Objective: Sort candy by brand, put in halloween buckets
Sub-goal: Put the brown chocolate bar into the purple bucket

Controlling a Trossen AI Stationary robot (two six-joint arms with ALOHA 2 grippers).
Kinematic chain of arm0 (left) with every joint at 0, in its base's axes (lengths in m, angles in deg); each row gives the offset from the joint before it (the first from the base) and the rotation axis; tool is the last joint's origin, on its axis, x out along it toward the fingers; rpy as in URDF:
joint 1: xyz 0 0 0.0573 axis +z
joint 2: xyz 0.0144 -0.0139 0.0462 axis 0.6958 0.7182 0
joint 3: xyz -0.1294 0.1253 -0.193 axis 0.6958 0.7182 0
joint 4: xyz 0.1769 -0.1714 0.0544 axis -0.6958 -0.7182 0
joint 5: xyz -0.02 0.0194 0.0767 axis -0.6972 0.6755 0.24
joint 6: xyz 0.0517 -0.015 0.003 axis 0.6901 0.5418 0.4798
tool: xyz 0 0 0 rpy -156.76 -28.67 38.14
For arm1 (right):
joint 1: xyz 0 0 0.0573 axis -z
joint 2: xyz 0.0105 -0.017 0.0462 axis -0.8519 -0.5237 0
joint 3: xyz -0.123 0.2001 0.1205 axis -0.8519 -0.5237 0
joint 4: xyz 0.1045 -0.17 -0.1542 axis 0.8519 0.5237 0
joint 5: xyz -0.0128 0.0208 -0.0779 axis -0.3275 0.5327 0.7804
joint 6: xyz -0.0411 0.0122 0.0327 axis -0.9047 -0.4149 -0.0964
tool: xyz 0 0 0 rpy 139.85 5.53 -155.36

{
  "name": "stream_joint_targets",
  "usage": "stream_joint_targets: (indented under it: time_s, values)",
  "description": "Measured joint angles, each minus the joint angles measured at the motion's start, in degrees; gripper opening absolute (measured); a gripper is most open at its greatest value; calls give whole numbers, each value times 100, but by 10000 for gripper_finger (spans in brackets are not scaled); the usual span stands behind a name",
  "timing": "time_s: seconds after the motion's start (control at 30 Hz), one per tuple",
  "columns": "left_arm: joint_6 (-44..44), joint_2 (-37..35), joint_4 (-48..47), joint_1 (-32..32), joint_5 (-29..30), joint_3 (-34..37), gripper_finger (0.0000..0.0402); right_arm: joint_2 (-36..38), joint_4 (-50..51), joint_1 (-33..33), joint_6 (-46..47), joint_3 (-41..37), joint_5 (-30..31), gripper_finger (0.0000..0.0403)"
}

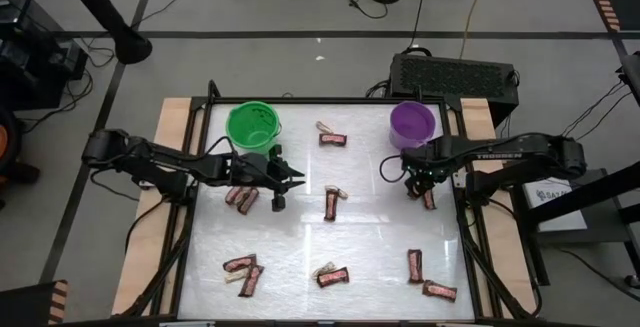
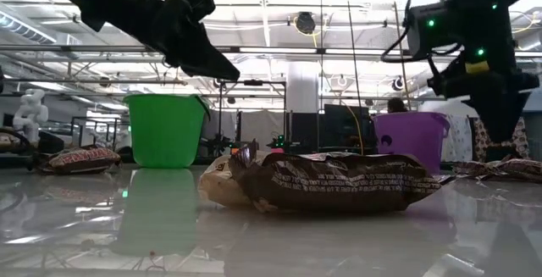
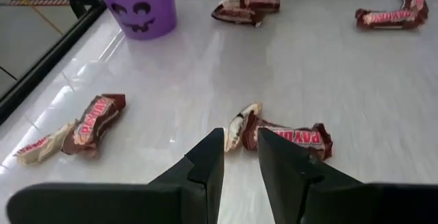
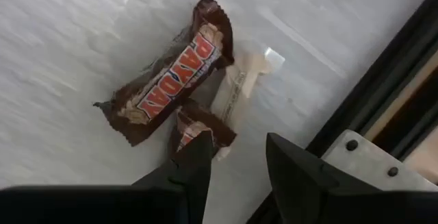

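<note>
Glossy white table, black frame, grey floor with cables. Two round plastic buckets at far edge: green, purple. Seven candy clusters scattered, crinkly brown bars with pale pieces. Left tool hovers by green bucket, fingers narrow, empty. Right tool low over candy near purple bucket, part open, holding nothing.

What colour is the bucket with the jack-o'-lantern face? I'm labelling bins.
Purple bucket, with a darker purple face; the left wrist view shows it best.
</note>
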Motion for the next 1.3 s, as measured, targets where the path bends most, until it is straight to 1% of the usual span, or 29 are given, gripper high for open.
stream_joint_targets:
  time_s: [0.1, 0.33, 0.53, 0.73, 0.9, 1.07, 1.17, 1.3]
  values:
    - [-28, 0, -3, 0, -2, 0, 98, 2, -179, 113, -209, -146, -219, 132]
    - [-32, 0, -108, 0, -16, 0, 98, 3, -389, 345, -449, -351, -493, 132]
    - [-34, 0, -127, 0, -23, 0, 98, 4, -554, 478, -536, -466, -587, 132]
    - [-34, 0, -125, 0, -46, 2, 98, 4, -707, 478, -618, -466, -673, 130]
    - [-35, -2, -125, 0, -46, 2, 98, 4, -710, 478, -637, -480, -666, 116]
    - [-39, -2, -147, 0, -46, 4, 98, 4, -746, 476, -527, -789, -678, 96]
    - [-36, -2, -147, 0, -46, 4, 98, 4, -916, 480, -528, -907, -789, 86]
    - [-36, -2, -145, 1, -44, 7, 98, 4, -1044, 482, -634, -908, -793, 70]
